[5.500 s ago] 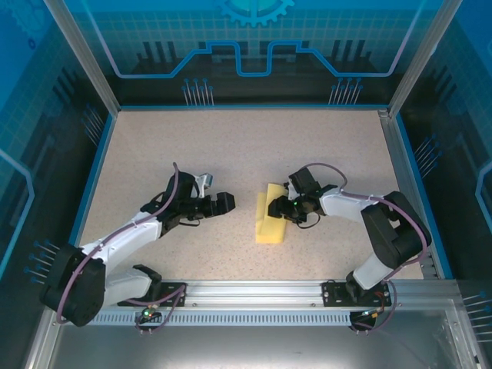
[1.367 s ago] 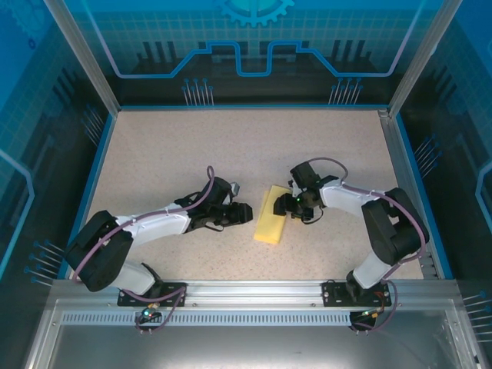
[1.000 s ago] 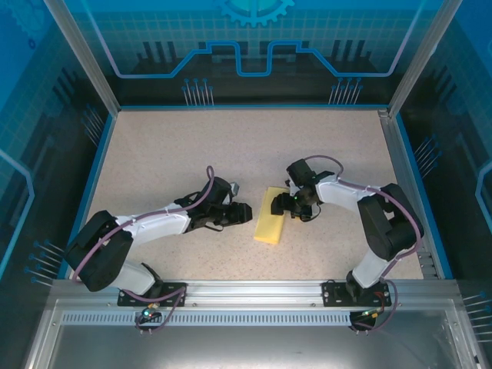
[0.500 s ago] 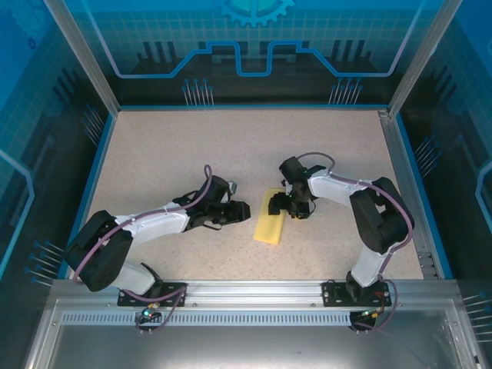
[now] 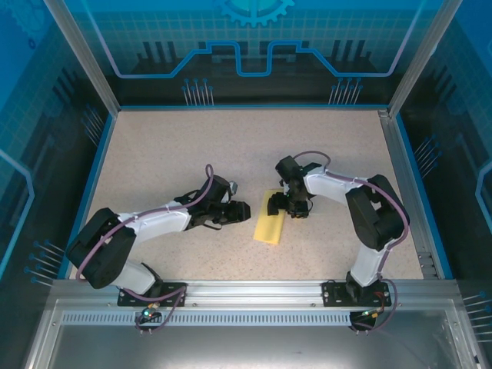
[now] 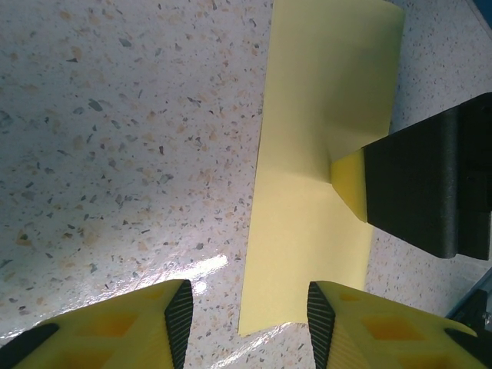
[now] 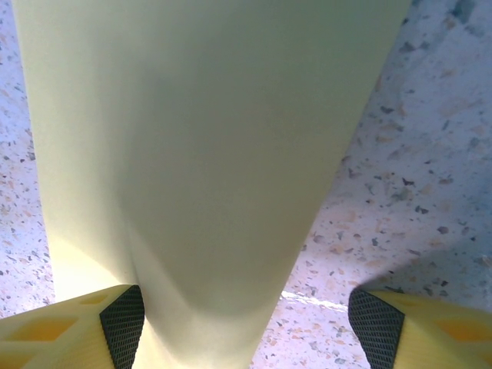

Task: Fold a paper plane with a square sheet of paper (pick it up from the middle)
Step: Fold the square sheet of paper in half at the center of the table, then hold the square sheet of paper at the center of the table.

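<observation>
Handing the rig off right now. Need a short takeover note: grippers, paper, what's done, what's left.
Left gripper: open, empty, low over the table, just left of the sheet.
Right gripper: open over the sheet's far half. One fingertip presses on the paper, nothing clamped.
Sheet of paper: flat on the table between the two grippers. It is a narrow pale-yellow strip, so apparently folded once.
Done: that first fold, judging by the shape.
Left: nose and wing folds; no pointed dart yet.
</observation>
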### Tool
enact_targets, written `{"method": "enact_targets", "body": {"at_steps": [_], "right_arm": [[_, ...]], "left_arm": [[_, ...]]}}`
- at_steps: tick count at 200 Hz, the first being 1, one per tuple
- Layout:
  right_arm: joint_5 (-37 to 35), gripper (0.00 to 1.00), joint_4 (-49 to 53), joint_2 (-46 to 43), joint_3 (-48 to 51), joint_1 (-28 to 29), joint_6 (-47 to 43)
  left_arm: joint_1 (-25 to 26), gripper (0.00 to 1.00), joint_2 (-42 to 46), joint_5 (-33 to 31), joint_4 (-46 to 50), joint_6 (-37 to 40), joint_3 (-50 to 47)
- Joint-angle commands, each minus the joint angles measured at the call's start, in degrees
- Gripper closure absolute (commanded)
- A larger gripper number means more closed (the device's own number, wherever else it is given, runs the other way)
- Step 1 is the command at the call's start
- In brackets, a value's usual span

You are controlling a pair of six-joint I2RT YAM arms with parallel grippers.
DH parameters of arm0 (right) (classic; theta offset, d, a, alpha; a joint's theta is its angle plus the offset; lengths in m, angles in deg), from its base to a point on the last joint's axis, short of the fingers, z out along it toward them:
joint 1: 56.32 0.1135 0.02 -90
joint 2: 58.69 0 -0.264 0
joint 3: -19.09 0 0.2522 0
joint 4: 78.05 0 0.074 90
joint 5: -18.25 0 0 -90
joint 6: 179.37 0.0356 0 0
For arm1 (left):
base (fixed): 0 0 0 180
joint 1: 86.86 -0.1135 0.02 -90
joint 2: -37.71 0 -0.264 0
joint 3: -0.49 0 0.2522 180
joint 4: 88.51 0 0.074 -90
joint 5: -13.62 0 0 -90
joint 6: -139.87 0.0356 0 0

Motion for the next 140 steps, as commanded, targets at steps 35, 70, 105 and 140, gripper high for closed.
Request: {"method": "enact_targets", "body": {"at_steps": [35,70,105,140], "right_arm": [[-6.2,0.23,1.4,4.6,-0.5,0.2,-2.0],[-6.4,0.23,1.2,5.0,-0.1,0.3,-1.9],[-6.7,0.23,1.0,5.8,0.2,0.3,-1.7],[-6.9,0.23,1.0,5.7,0.3,0.2,-2.2]], "left_arm": [[-0.5,0.53,-0.8,2.1,1.6,1.7,2.1],[-0.5,0.56,-1.7,3.7,1.1,1.8,2.9],[-0.5,0.64,-4.0,6.3,0.0,1.4,4.4],[-0.5,0.67,-6.1,7.3,-0.4,0.9,5.7]]}}
